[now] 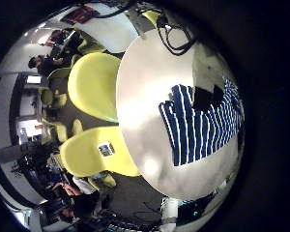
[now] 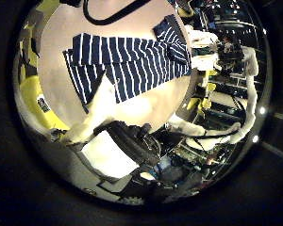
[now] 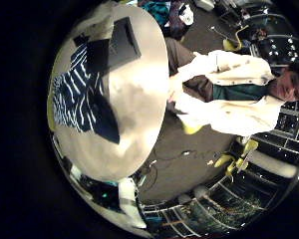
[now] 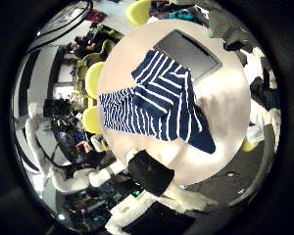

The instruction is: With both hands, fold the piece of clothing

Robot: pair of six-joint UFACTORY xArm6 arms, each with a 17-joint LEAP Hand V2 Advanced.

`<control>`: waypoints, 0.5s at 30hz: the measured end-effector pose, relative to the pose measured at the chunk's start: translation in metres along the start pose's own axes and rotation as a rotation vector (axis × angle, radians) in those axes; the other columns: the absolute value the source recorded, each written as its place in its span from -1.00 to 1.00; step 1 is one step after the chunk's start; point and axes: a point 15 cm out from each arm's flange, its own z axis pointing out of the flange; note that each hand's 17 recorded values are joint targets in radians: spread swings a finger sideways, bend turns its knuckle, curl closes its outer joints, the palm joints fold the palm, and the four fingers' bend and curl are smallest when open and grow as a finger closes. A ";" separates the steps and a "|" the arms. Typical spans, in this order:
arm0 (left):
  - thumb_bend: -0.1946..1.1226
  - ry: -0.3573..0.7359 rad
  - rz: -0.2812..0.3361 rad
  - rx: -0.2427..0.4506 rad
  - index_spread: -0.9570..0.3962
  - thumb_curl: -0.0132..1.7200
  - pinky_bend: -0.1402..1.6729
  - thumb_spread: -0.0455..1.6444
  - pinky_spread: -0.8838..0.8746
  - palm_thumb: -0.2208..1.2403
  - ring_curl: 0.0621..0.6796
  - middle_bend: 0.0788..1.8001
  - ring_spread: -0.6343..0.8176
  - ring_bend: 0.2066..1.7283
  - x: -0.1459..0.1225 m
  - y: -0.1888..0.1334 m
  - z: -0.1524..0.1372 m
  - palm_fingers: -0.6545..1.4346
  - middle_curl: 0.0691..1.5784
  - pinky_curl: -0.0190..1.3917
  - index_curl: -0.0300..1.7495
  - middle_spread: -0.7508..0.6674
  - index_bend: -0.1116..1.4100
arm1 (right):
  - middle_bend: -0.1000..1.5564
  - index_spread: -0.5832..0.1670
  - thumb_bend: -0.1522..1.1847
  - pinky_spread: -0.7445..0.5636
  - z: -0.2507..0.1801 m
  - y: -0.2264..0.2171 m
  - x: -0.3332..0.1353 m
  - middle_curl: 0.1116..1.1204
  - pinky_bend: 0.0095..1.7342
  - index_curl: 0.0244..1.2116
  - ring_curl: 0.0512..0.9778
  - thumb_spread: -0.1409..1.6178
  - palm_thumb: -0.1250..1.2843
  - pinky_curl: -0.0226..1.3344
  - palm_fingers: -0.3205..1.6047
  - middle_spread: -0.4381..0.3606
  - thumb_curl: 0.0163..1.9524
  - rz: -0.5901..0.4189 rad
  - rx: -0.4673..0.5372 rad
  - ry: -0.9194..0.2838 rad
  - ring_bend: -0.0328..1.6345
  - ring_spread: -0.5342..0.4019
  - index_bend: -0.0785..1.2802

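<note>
A navy-and-white striped garment lay crumpled on the round table. Both hands hovered well above it, their finger positions impossible to tell. Each hand probably needed an opposite edge, gripped evenly.

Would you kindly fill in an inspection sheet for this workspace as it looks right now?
Surface: round pale table, mostly bare.
Job's things: striped garment lying on the table, spread but rumpled, one sleeve out to the side.
Clutter: dark flat rectangular item on the table beside the garment.
Hands: both raised above the table, clear of the garment; fingers cannot be judged.
Cables: black cable at the table's edge.
Surroundings: yellow chairs around the table.
</note>
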 end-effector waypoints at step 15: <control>-0.73 0.023 0.072 -0.057 0.07 -0.58 0.02 0.56 -0.60 -0.08 0.20 -0.78 -0.56 0.03 0.031 0.027 0.024 -0.01 -0.12 0.08 -0.13 -0.17 -0.62 | -0.26 -0.16 -0.82 0.25 0.099 -0.008 -0.007 -0.19 -0.15 -0.28 -0.02 0.40 -0.49 0.15 -0.46 -0.09 -0.68 0.000 -0.125 -0.026 0.23 -0.24 -0.64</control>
